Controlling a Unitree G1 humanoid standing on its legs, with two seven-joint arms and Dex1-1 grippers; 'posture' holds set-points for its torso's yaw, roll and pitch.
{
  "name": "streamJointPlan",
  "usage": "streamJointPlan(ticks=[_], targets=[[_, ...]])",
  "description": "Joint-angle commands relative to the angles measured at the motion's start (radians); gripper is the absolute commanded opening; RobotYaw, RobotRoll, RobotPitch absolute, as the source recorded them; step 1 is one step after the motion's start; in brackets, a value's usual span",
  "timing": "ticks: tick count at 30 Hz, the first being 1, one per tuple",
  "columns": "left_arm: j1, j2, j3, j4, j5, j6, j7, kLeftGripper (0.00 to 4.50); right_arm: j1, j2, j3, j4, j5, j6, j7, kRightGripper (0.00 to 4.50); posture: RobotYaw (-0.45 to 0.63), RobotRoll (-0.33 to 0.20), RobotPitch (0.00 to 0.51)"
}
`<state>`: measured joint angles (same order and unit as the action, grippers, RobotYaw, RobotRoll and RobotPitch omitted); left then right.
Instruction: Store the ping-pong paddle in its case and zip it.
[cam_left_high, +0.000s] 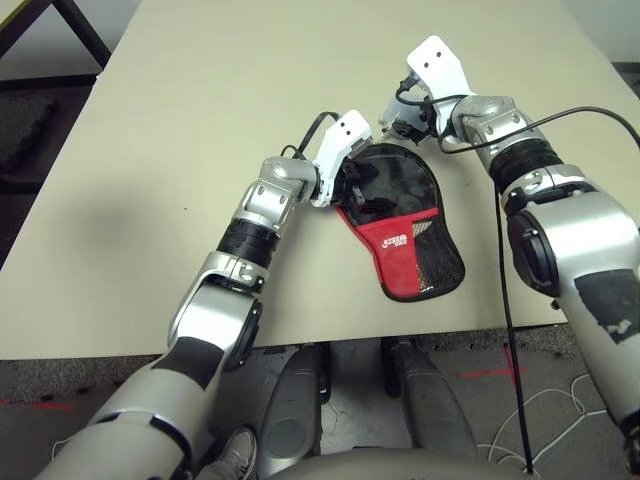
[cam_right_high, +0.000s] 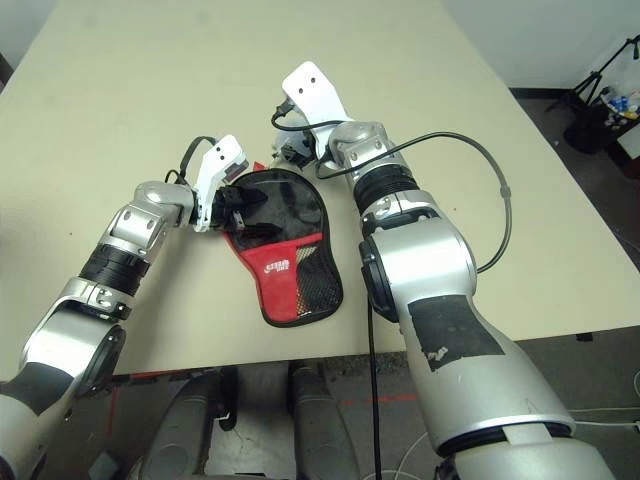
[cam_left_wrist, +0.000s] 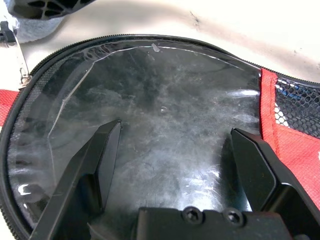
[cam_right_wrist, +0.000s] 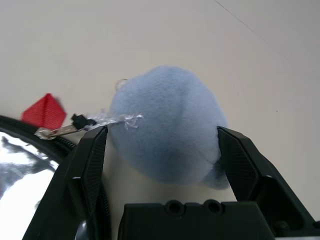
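Both end effectors released; flat black-and-red case (cam_left_high: 405, 230) shows its clear, shiny side up

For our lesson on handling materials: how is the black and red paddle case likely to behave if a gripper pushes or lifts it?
The case lies flat and thin on the table, so it would probably slide when pushed. Its fabric, mesh and wrinkled clear plastic side suggest it would sag if lifted by one edge. The glossy plastic may be slippery.
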<state>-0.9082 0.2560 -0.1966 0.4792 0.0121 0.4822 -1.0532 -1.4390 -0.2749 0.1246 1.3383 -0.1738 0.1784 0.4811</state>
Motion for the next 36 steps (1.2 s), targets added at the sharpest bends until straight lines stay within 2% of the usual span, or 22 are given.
streamJointPlan(ticks=[1,5,6,8,12,18,21,30,36], targets=[[0.071,0.004,-0.057,-0.009,0.005,0.076,0.002,4.48,-0.008,0.013,-0.009,0.016,-0.023,-0.014,-0.013,4.50,0.25,0.000,0.354],[0.092,0.011,-0.068,-0.049,-0.004,0.102,0.012,4.48,0.001,0.013,-0.014,0.021,-0.035,-0.011,-0.033,4.50,0.26,0.000,0.358],[0.096,0.010,-0.071,-0.056,-0.006,0.108,0.015,4.50,0.003,0.011,-0.014,0.022,-0.038,-0.008,-0.037,4.32,0.26,0.000,0.358],[0.102,0.008,-0.077,-0.069,-0.010,0.117,0.019,4.50,0.005,0.011,-0.020,0.023,-0.038,-0.008,-0.044,3.88,0.26,0.000,0.355],[0.110,0.004,-0.099,-0.072,-0.002,0.112,0.027,4.50,0.010,0.002,-0.021,0.023,-0.049,-0.002,-0.057,2.58,0.25,0.000,0.347],[0.095,-0.025,-0.118,-0.009,0.021,0.052,0.073,4.50,0.011,-0.037,0.003,0.018,-0.085,0.011,-0.045,0.85,0.20,0.000,0.325],[0.070,-0.050,-0.117,0.062,0.039,-0.004,0.125,4.50,0.013,-0.064,0.012,0.012,-0.095,0.037,-0.017,0.26,0.17,0.000,0.309],[-0.045,-0.123,-0.124,0.338,0.078,-0.108,0.214,4.50,0.084,-0.162,0.058,-0.053,-0.112,0.121,0.122,0.19,0.09,0.000,0.265],[-0.110,-0.142,-0.137,0.471,0.103,-0.181,0.223,4.50,0.184,-0.251,0.079,-0.228,-0.108,0.244,0.226,0.19,0.01,0.000,0.251]])
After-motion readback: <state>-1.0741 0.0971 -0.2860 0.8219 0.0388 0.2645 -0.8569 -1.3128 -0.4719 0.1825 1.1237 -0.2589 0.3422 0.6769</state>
